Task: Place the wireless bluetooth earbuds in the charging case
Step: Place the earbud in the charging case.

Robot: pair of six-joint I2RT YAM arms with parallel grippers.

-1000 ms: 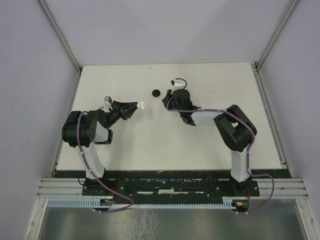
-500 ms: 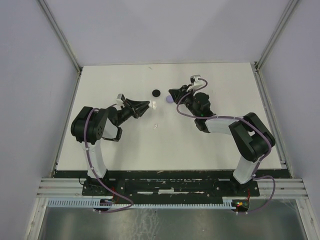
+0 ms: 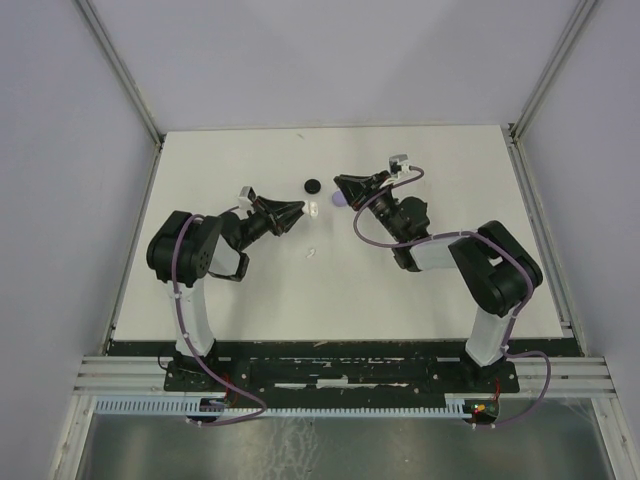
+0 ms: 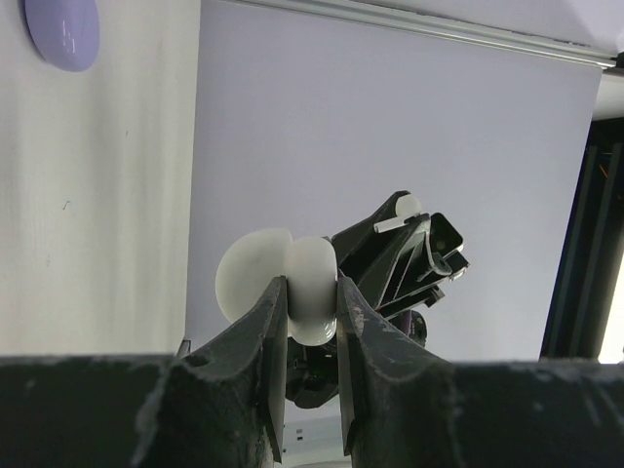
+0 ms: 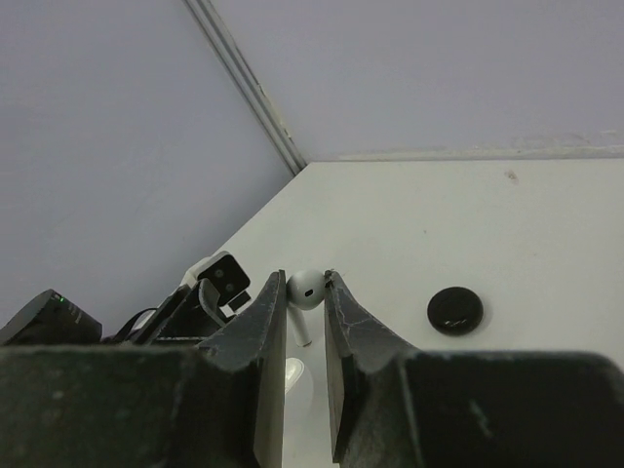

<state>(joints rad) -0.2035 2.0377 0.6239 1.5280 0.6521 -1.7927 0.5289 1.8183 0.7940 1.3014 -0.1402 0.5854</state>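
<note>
My left gripper point(image 3: 299, 211) is shut on a small white charging case point(image 3: 313, 209), held off the table and pointing right. In the left wrist view the case point(image 4: 292, 283) sits between the fingertips with its lid swung open. My right gripper point(image 3: 339, 182) points left toward it, a short gap away, and is shut on a white earbud point(image 5: 306, 288) whose stem hangs down. Below that earbud, the case point(image 5: 293, 371) shows in the right wrist view. Another small white earbud point(image 3: 311, 253) lies on the table nearer the arms.
A round black disc point(image 3: 312, 185) lies on the white table point(image 3: 250, 300) just behind the two grippers. A round lilac disc point(image 3: 341, 201) lies under the right gripper. Grey walls close the back and both sides.
The left gripper has carried the case to the right, toward the middle. The right arm has swung round and risen, so its gripper now points left at the case and the lilac disc shows.
</note>
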